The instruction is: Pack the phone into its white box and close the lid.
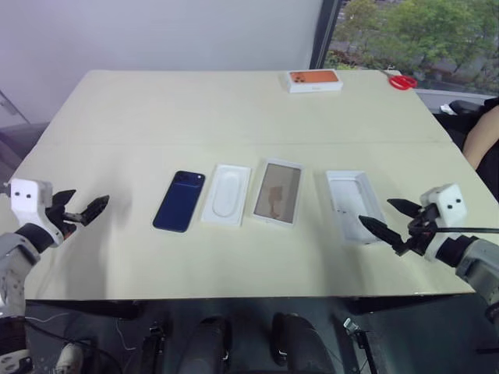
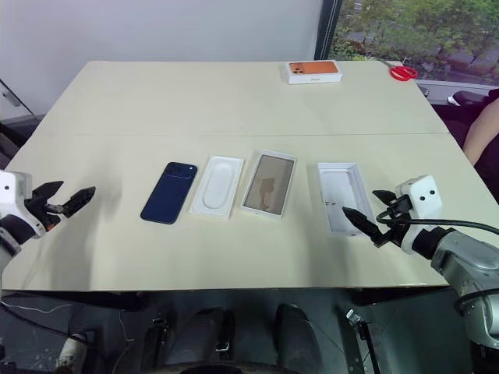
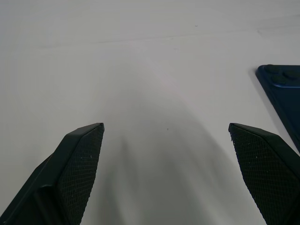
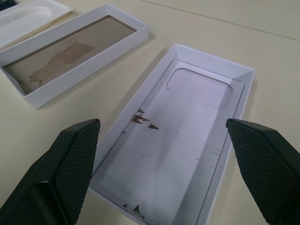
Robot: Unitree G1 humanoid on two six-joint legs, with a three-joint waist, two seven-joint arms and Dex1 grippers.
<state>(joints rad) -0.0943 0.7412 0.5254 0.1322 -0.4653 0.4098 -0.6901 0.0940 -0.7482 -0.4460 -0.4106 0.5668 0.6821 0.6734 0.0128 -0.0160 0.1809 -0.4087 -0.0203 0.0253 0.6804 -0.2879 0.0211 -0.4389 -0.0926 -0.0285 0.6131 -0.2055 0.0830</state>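
Observation:
The dark navy phone [image 1: 179,200] lies flat on the table, left of the row's other pieces. Beside it on its right rests a thin white insert tray with its oval recess showing. The white box [image 1: 355,206], an empty shallow tray, sits at the right end of the row. My left gripper [image 1: 87,204] hovers open near the table's left edge, well left of the phone [image 3: 283,93]. My right gripper [image 1: 376,212] hangs open just at the white box's [image 4: 187,136] near right corner, nothing between its fingers.
A white-framed tan-faced panel [image 1: 278,192] lies between the insert tray and the white box. An orange-topped box [image 1: 313,79] and red scissors [image 1: 402,81] sit at the table's far edge. A person's arm [image 1: 483,132] shows at the right.

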